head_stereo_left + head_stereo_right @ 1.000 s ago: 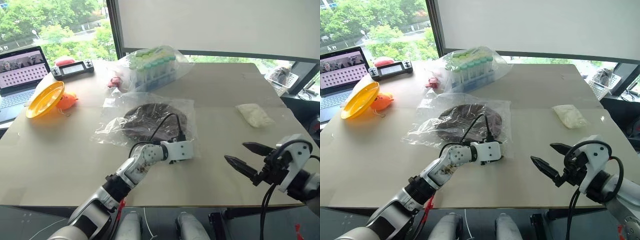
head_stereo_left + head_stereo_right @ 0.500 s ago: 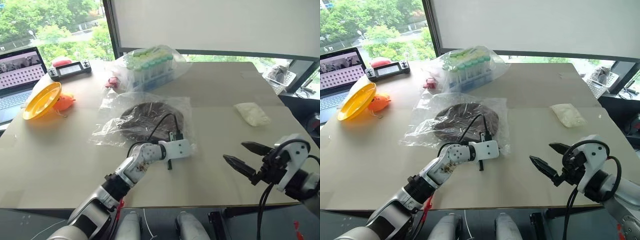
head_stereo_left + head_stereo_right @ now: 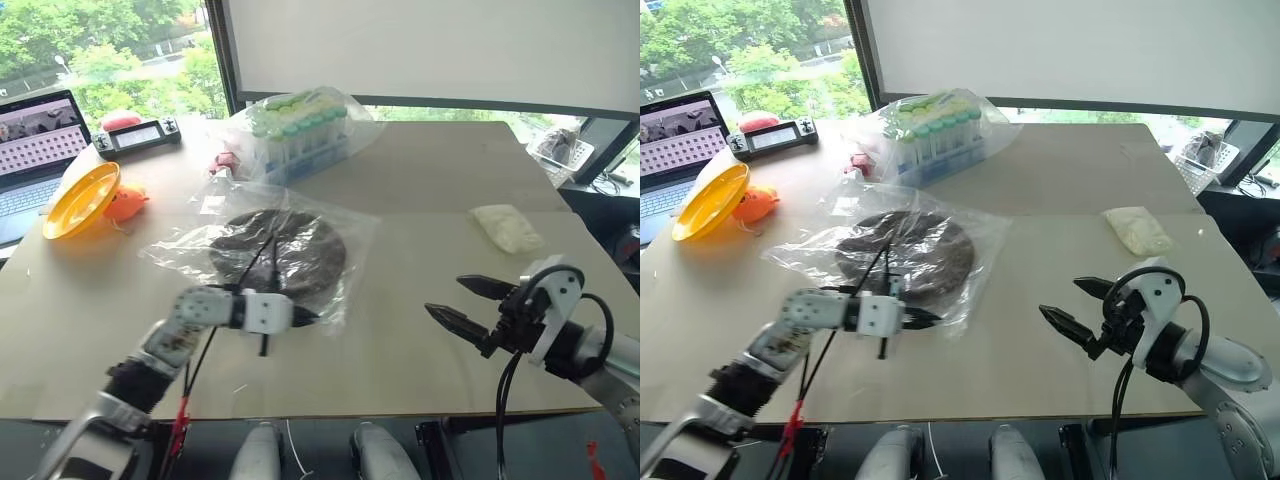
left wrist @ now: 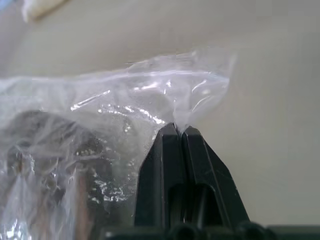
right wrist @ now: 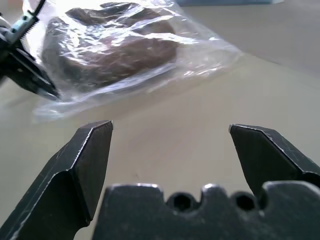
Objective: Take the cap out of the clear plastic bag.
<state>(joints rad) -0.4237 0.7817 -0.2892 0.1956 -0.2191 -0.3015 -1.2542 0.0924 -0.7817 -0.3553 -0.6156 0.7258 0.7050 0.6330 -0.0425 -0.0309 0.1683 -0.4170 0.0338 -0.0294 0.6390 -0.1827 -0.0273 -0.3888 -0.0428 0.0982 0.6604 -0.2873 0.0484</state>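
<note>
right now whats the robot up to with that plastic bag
The left gripper is shut on the near edge of the clear plastic bag, pinching the film between its fingertips. The cap is still inside the bag, which lies on the table. The right gripper hovers open above the table to the right of the bag, touching nothing. So the bag is gripped, but the cap has not been taken out yet.

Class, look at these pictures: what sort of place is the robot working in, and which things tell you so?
Probably a lab or test room in an office building. A laptop and a handheld controller sit on the table, a bagged rack of green-capped tubes stands near a big window overlooking trees.
</note>
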